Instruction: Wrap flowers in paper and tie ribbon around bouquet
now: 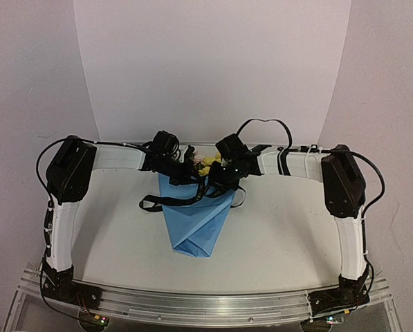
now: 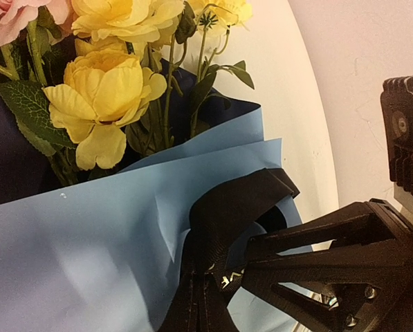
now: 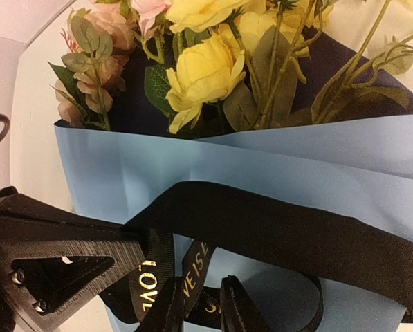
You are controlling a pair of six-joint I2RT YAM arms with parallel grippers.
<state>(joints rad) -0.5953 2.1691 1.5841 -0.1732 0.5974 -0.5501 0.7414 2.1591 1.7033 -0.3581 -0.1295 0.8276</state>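
The bouquet lies mid-table: yellow and pink flowers (image 1: pixel 206 164) (image 2: pixel 106 90) (image 3: pixel 203 69) in a light blue paper (image 1: pixel 192 225) (image 2: pixel 88 242) (image 3: pixel 192 162) cone, tip toward the near edge. The black ribbon (image 1: pixel 166 202) (image 2: pixel 237 197) (image 3: pixel 275 221) crosses the cone, a loop trailing to its left. My left gripper (image 1: pixel 187 176) (image 2: pixel 200 277) is shut on the ribbon at the cone's upper left. My right gripper (image 1: pixel 221 182) (image 3: pixel 200 280) is beside it, jaws a little apart, with a lettered strand running loosely between them. The navy inner face shows behind the stems.
Both arms reach inward and meet over the bouquet near the far side of the white table (image 1: pixel 282 228). A flat white backdrop (image 1: pixel 213 69) rises just behind it. In each wrist view the other arm's black gripper sits close by.
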